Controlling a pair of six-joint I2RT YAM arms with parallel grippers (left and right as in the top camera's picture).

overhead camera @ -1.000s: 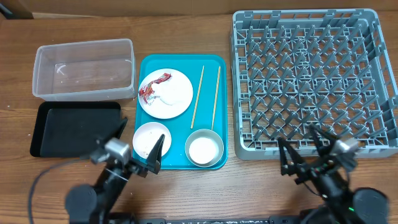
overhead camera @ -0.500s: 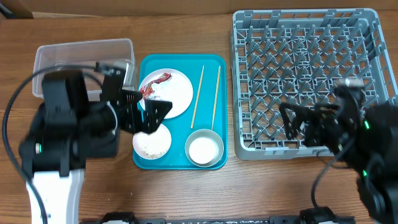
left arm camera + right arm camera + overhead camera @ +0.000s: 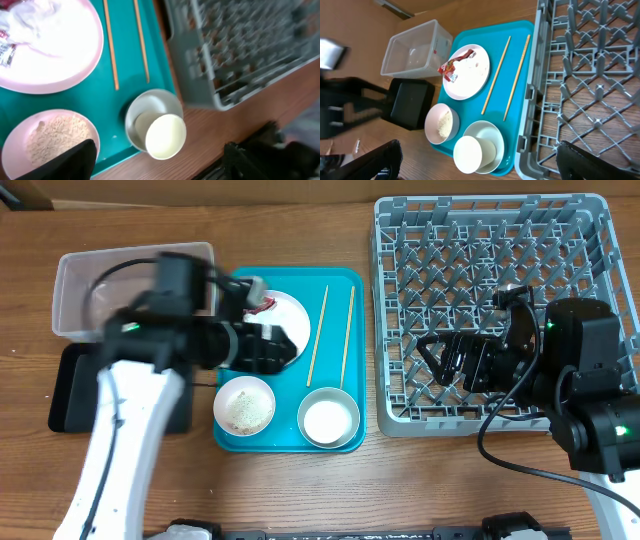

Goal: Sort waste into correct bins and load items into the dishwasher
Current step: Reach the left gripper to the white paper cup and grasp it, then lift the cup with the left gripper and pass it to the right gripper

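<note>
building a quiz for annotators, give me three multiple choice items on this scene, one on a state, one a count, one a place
1. The dish rack is: A empty, B half full, C full.
2. Chopsticks on the teal tray: A one, B four, C two.
3. The small cup sits: A in the dish rack, B in the bowl, C on bare wood.
Key: 1 A, only pegs and grid show; 2 C, two sticks lie side by side; 3 B, the bowl's rim surrounds it.
</note>
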